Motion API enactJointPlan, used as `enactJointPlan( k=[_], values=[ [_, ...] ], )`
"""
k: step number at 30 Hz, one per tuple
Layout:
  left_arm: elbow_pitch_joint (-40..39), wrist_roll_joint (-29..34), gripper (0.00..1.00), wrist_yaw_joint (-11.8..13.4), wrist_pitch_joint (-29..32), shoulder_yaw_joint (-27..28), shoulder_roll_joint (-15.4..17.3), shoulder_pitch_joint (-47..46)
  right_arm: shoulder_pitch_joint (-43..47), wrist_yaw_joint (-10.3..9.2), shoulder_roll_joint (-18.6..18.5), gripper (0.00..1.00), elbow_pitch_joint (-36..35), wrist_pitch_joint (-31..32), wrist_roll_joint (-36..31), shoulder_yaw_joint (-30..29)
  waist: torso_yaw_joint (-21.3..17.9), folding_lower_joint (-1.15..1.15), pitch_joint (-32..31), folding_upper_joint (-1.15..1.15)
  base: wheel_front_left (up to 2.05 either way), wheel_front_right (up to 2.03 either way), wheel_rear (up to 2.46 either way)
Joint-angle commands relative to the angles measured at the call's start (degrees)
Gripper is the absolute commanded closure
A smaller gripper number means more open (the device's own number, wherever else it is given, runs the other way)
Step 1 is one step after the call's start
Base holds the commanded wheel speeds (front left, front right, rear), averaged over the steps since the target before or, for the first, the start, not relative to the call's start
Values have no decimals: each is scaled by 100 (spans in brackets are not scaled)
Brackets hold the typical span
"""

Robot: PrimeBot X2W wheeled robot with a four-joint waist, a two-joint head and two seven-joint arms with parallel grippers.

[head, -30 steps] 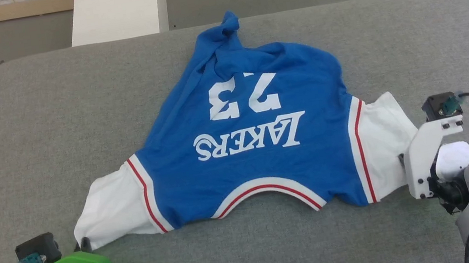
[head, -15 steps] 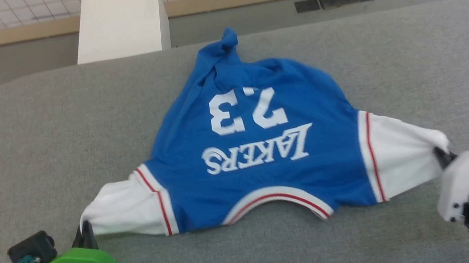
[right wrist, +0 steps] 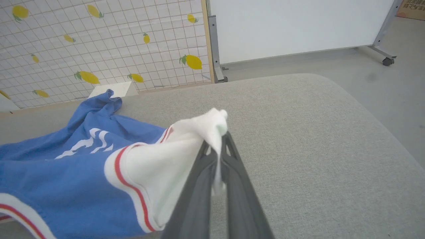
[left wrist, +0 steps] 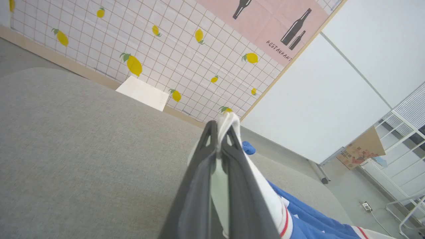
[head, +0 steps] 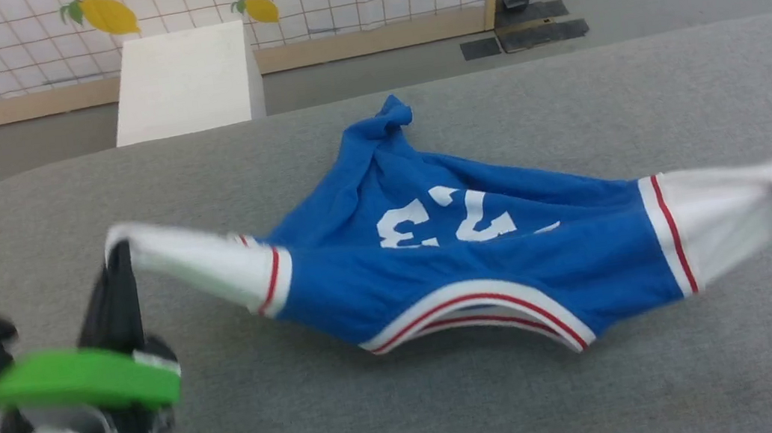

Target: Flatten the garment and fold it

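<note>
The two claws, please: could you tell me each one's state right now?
Left claw: closed on one white sleeve of the jersey.
Right claw: closed on its other sleeve.

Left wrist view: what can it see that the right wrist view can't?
Left wrist view, not the right one: a pink poster with black bottles, a cardboard box, and the left tool pinching one white end of the garment.
Right wrist view, not the left one: the white number on the blue cloth, and the right tool pinching the other white end.
Both: the lemon wall, the grey table, the white block and the blue garment.
</note>
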Motion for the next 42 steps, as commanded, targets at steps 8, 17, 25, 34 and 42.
enactJointPlan(
  k=[8,17,25,34,42],
  values=[
    [273,-142,100,-47,807,-206,47,-2415,-2306,-8,-127,100,379,753,-334,802,-112,0,825,37,0,0,0],
    [2054,456,100,-40,847,-327,-3,-5689,-5596,-8,-278,100,2386,280,-484,1214,-296,0,2304,37,0,0,0],
    [3050,762,100,-378,-499,58,-235,-7617,-7769,-8,-150,100,3304,-1637,-1226,680,-366,0,2800,37,0,0,0],
    [3896,636,100,-934,-975,154,-311,-7700,-8109,-8,-77,100,4286,-2416,-1601,524,-280,0,2693,37,0,0,0],
    [4521,777,100,-1241,-788,-212,-71,-6347,-7004,-8,-156,100,4996,-2380,-1184,880,-246,0,2435,37,0,0,0]
  ],
)
